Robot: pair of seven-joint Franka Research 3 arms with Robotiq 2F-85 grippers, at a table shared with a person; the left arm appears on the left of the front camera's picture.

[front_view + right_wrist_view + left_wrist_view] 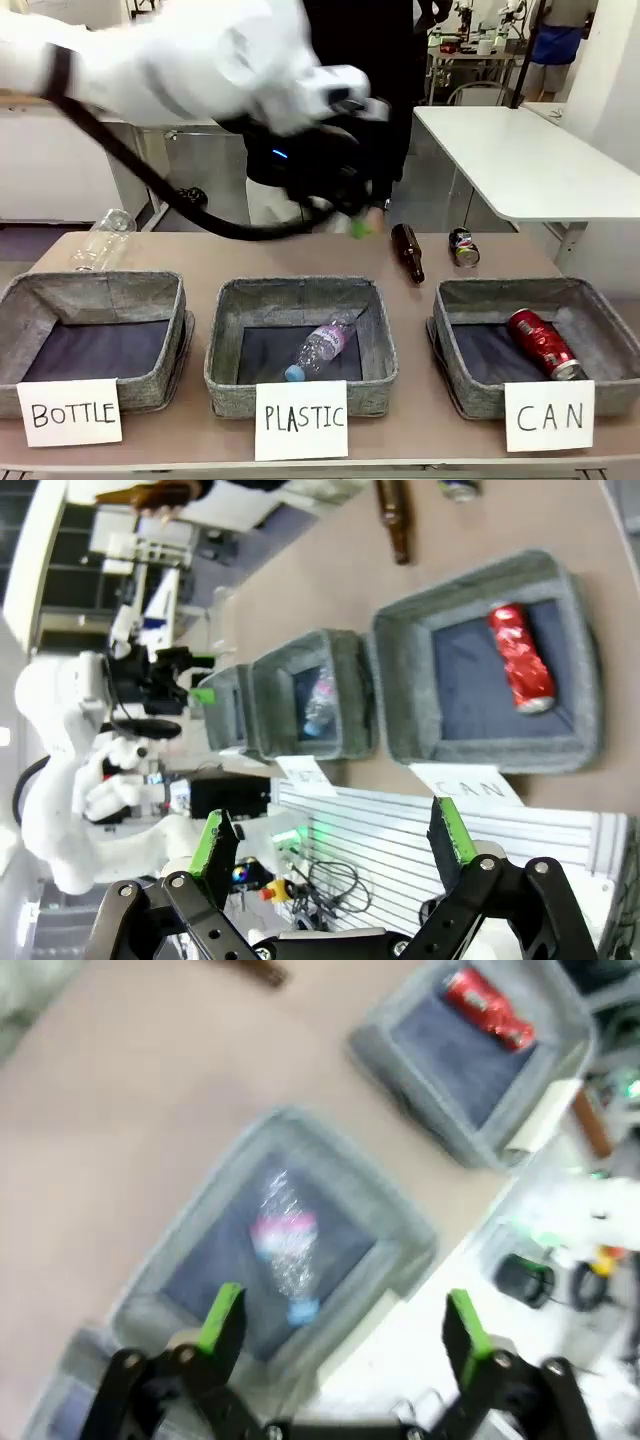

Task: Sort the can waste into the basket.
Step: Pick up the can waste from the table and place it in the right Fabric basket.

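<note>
Three grey baskets [300,300] line the tan table [250,260]; white table [530,160] beyond.

The front view sits low at the near edge of the table [200,260], just behind the 3 paper signs, facing across the PLASTIC basket toward the far side. The left wrist view looks steeply down, blurred, from close above the PLASTIC basket [400,1230], with the CAN basket [400,1070] toward its upper right. The right wrist view is rolled sideways and hangs off the table's near edge, farther back, beyond the CAN basket [400,680]. All 3 views share the CAN basket and its neighbour.
</note>
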